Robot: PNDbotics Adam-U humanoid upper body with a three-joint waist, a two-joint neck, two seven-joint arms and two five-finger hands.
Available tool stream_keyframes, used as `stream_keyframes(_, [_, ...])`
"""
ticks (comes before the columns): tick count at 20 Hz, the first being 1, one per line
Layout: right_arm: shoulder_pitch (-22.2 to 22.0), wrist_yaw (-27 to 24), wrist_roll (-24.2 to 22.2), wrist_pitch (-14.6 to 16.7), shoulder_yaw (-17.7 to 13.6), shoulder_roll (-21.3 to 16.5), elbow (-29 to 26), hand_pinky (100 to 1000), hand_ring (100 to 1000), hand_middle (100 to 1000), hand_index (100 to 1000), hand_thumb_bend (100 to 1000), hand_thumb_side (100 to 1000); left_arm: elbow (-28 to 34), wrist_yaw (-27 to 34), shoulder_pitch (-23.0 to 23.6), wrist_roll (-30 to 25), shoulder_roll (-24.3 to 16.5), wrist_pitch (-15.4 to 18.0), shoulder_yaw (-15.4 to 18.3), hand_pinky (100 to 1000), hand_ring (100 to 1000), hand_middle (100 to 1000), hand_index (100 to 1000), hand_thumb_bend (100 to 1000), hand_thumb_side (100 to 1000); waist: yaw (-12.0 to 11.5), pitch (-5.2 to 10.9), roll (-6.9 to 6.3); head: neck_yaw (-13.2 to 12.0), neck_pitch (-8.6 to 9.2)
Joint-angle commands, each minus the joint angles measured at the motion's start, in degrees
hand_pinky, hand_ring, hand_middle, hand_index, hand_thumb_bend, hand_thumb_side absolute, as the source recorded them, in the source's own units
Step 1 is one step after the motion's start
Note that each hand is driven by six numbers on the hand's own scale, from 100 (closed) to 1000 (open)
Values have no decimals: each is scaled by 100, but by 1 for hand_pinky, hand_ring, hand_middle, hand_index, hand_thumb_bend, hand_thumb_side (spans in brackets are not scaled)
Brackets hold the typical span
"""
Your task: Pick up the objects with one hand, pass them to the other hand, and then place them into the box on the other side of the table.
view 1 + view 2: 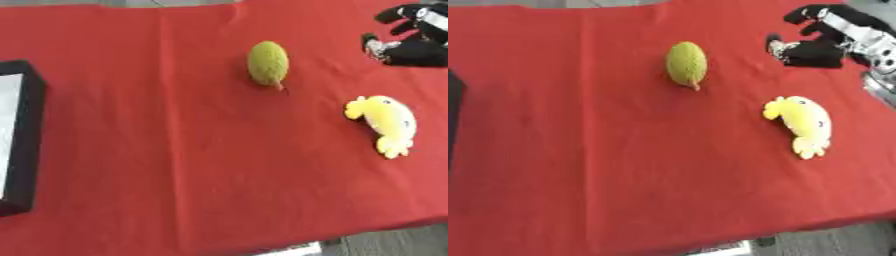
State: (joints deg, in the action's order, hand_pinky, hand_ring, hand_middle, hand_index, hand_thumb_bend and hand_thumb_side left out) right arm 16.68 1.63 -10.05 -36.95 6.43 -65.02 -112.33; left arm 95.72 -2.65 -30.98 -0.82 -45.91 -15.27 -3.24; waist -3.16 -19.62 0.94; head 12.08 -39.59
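A green oval fruit-like object [268, 63] lies on the red tablecloth [175, 150] near the middle, toward the far side. To its right and nearer lies a yellow plush toy [386, 124]. My right hand [815, 42] hovers at the upper right, beyond the plush toy and right of the green object, fingers spread and relaxed, holding nothing. At the left edge stands a black box [24, 145] with a pale inside. My left hand appears in neither view.
The tablecloth's near edge [289, 240] runs across the bottom, with grey floor below it at the lower right. My right forearm [866, 40], silver and black, enters from the upper right corner.
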Motion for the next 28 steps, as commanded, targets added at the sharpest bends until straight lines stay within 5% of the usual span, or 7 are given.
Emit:
stream_keyframes(1, [-138, 175, -182, 22, -214, -236, 16, 874, 909, 919, 909, 192, 570, 115, 8, -99, 86, -85, -20, 143, 899, 733, 703, 774, 851, 515, 23, 105, -4, 60, 78])
stream_keyframes(13, [-661, 664, -378, 21, -378, -126, 335, 879, 915, 914, 910, 354, 465, 97, 10, -39, 154, -87, -91, 167, 897, 730, 692, 771, 847, 510, 82, 102, -58, -54, 103])
stream_keyframes(28, [-903, 1054, -876, 231, -342, 43, 979, 890, 920, 905, 913, 421, 486, 159, 50, 16, 233, -45, -132, 225, 895, 723, 677, 762, 840, 503, 91, 25, -120, -172, 154])
